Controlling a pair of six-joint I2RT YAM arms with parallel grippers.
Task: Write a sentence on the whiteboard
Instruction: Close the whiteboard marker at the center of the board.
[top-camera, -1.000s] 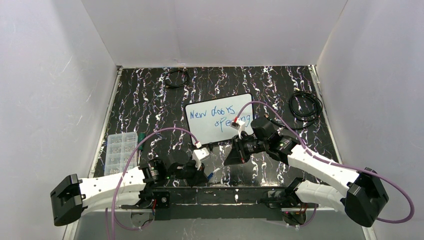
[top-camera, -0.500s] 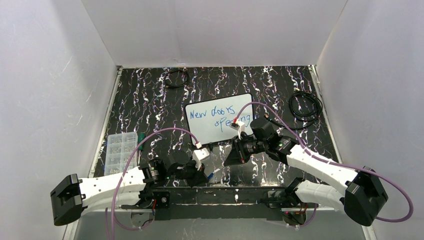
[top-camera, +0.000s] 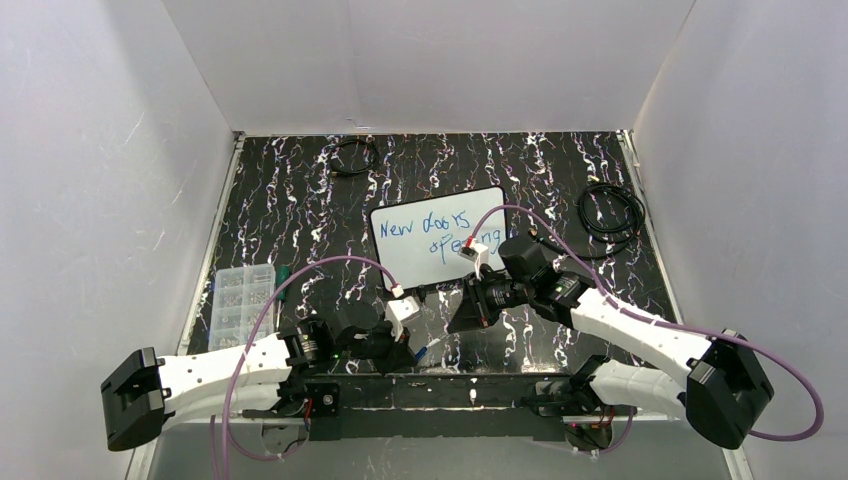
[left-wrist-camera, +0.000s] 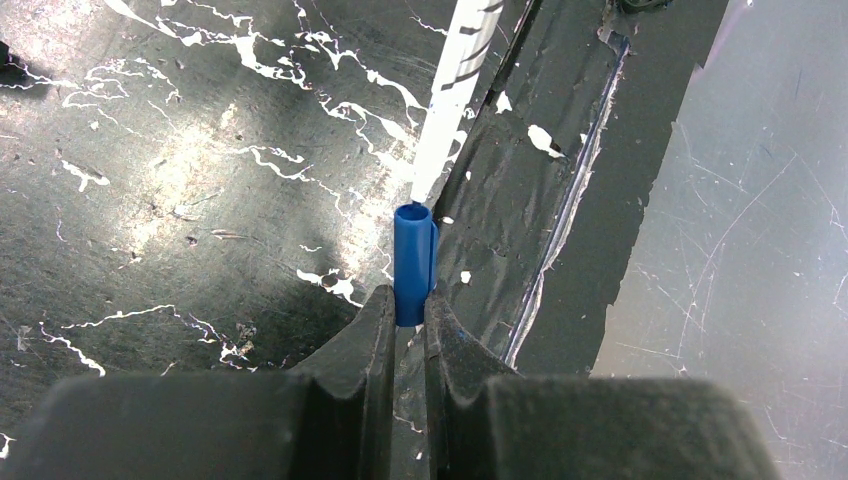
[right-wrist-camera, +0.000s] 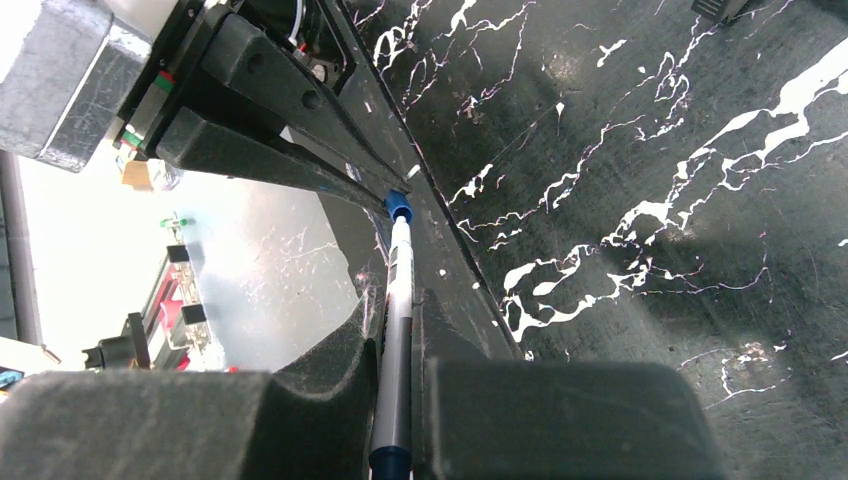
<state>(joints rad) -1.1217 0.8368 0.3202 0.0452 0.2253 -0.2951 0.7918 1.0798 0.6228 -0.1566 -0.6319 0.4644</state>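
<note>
Whiteboard (top-camera: 410, 258) lies in the middle of the table (top-camera: 300, 200), beyond both arms, and its blue sentence (top-camera: 440, 233) reads roughly "New doors opening", so the writing looks finished. Near the front edge, the left gripper (left-wrist-camera: 407, 300) is clamped on the blue cap (left-wrist-camera: 414, 260). The right gripper (right-wrist-camera: 400, 300) grips the marker (right-wrist-camera: 402, 250), tip at the cap's mouth. Only capping seems left.

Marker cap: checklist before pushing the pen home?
1. Left claw shut on cap: ok.
2. Right claw shut on marker: ok.
3. Marker tip at the cap's mouth: ok.
4. Marker in line with cap: not ok, it leans off the cap's axis.
5. Cap fully seated: cannot tell.
6. Sentence on whiteboard finished: cannot tell, cable hides part.
</note>
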